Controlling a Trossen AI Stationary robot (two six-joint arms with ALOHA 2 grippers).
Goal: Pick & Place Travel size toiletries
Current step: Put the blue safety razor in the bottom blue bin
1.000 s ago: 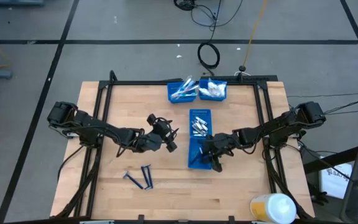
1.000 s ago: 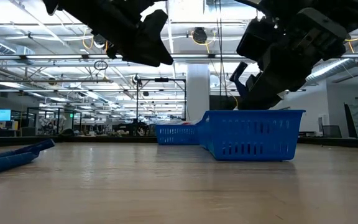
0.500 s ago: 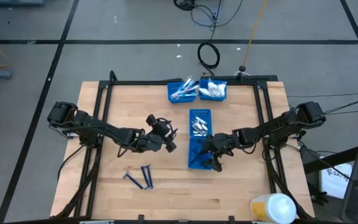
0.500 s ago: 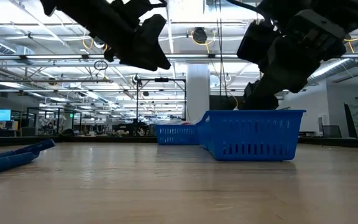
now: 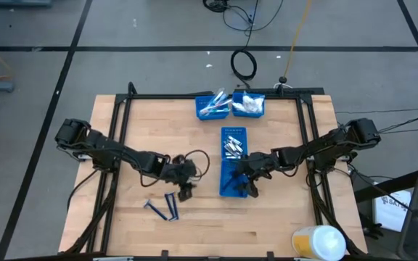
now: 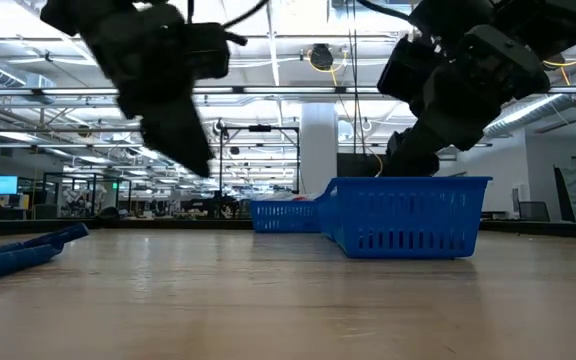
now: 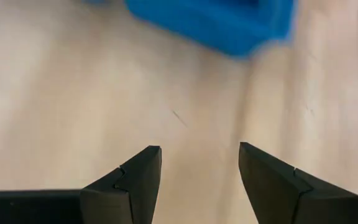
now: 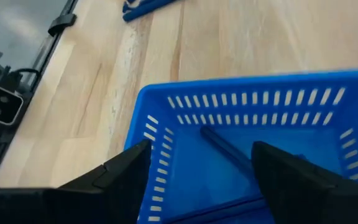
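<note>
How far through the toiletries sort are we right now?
Mostly done, it seems. The two far bins hold sticks and white packets; silvery tubes lie in the middle bin. The right hand, open, sits over the near bin, where dark razors lie. The left hand, open and empty, is near the three razors left on the table.
</note>
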